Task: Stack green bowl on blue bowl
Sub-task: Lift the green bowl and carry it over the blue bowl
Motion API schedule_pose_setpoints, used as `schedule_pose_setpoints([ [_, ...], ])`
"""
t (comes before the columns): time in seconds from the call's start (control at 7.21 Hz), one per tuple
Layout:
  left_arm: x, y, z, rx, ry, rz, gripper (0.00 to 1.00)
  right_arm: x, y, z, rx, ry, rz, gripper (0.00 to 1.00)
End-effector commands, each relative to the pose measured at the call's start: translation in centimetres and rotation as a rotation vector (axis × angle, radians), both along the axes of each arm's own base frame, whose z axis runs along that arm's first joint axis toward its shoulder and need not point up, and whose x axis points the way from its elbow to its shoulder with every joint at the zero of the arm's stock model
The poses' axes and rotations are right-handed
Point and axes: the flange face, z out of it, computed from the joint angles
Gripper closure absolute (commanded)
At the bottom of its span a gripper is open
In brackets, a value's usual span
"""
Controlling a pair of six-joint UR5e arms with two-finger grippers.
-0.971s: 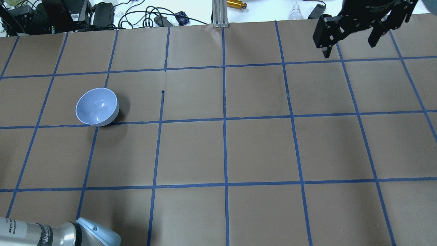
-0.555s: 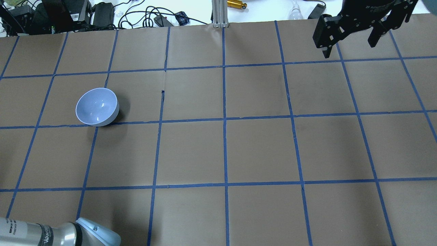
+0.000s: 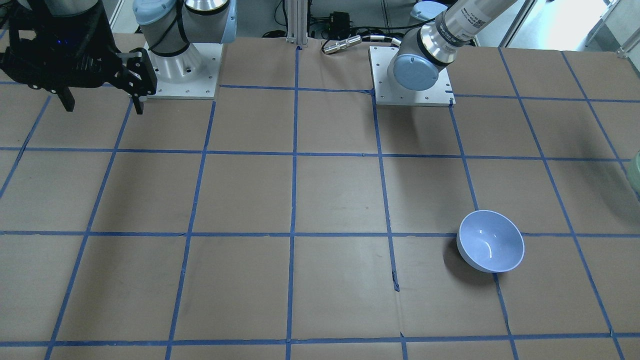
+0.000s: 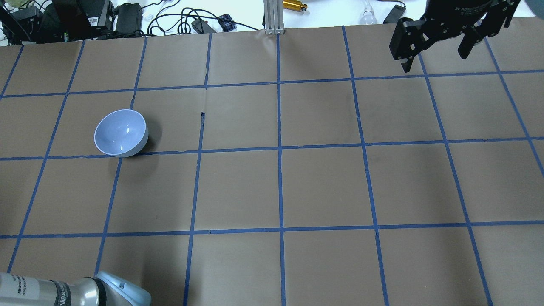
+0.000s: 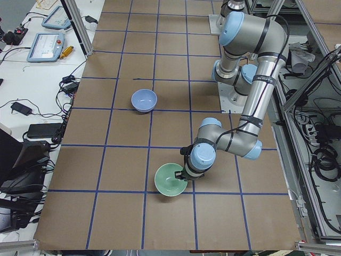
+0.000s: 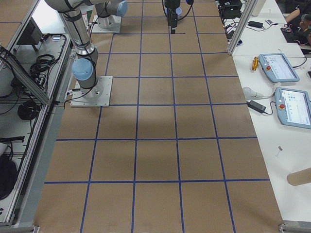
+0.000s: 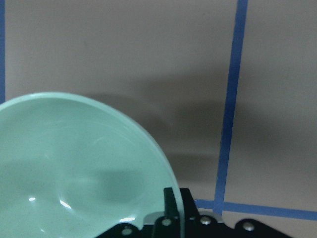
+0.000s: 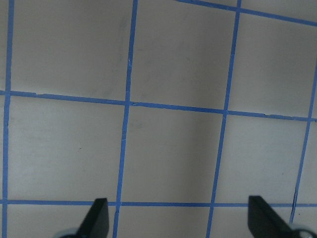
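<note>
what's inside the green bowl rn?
Nothing shows inside the green bowl: bare glossy interior. The left gripper has one jaw inside the rim, covering that bit of the wall.

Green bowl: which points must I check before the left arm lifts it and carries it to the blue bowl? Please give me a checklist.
1. Glossy mint-green round bowl upright: ok.
2. Left gripper at its rim: ok.
3. Grip closed firmly on the rim: cannot tell.
4. Glossy periwinkle-blue round bowl upright and empty: ok.
5. Brown table between the two bowls free of things: ok.
6. Right gripper open, far from both bowls: ok.
</note>
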Motion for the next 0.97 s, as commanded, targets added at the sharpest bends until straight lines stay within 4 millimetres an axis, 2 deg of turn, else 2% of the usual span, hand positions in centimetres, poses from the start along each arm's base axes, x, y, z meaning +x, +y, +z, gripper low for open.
schedule_pose_setpoints([
  [0.0,-4.8,-4.0,4.9,-0.013,-0.011,-0.061,1.00,0.0,0.0,0.0,0.000,0.000,0.000,0.00],
  [0.14,-8.0,-6.6,7.7,-0.028,-0.003,-0.080,1.00,0.0,0.0,0.0,0.000,0.000,0.000,0.00],
  [0.42,-15.0,-12.3,11.5,-0.063,0.050,-0.127,1.00,0.0,0.0,0.0,0.000,0.000,0.000,0.00],
  [0.55,-20.6,-15.9,14.2,-0.065,0.040,-0.213,1.00,0.0,0.0,0.0,0.000,0.000,0.000,0.00],
  [0.69,-25.6,-18.2,14.6,-0.010,0.104,-0.187,1.00,0.0,0.0,0.0,0.000,0.000,0.000,0.00],
  [0.83,-29.4,-20.0,14.2,0.012,0.124,-0.171,1.00,0.0,0.0,0.0,0.000,0.000,0.000,0.00],
])
